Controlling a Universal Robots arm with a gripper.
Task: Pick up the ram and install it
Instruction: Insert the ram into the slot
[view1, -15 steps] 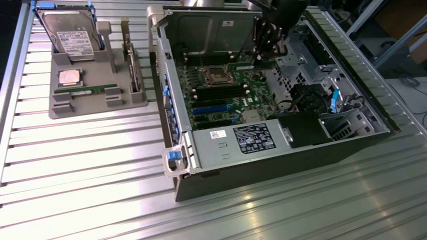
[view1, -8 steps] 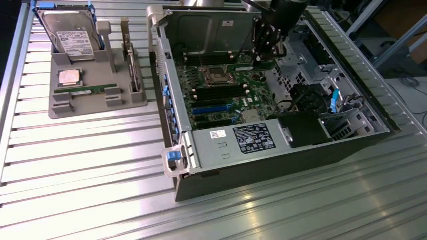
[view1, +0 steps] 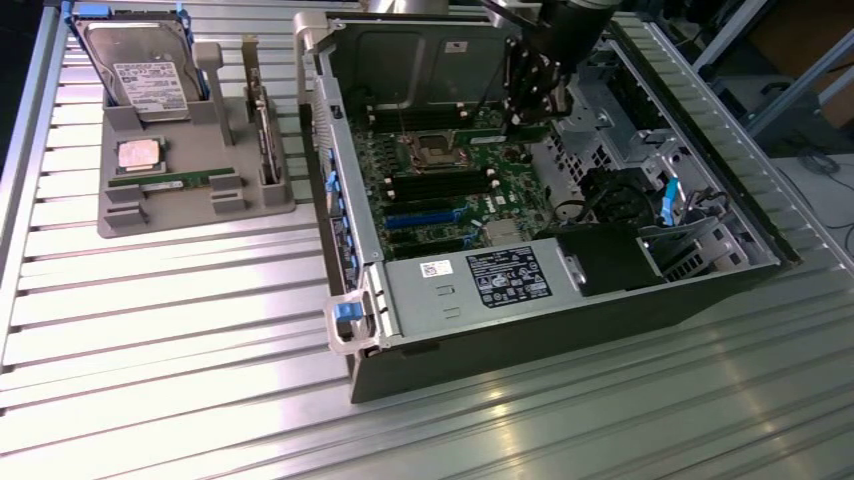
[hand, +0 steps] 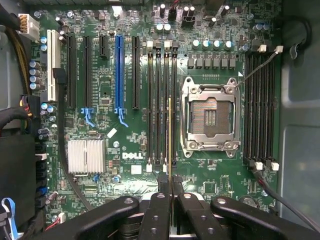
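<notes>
The gripper (hand: 170, 182) is closed on the ram (hand: 170, 145), pinching the thin stick edge-on between its fingertips (hand: 163, 181). The ram hangs straight ahead of the gripper, over the bank of black memory slots (hand: 161, 105) on the Dell motherboard (hand: 130, 145). The empty processor socket (hand: 209, 116) lies just beside those slots. In the exterior view the gripper (view1: 539, 92) sits inside the open computer case (view1: 350, 200), whose walls close in around it.

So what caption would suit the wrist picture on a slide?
Black gripper, shut on the thin green ram stick seen edge-on, above the long black memory slots beside the empty silver processor socket.
</notes>
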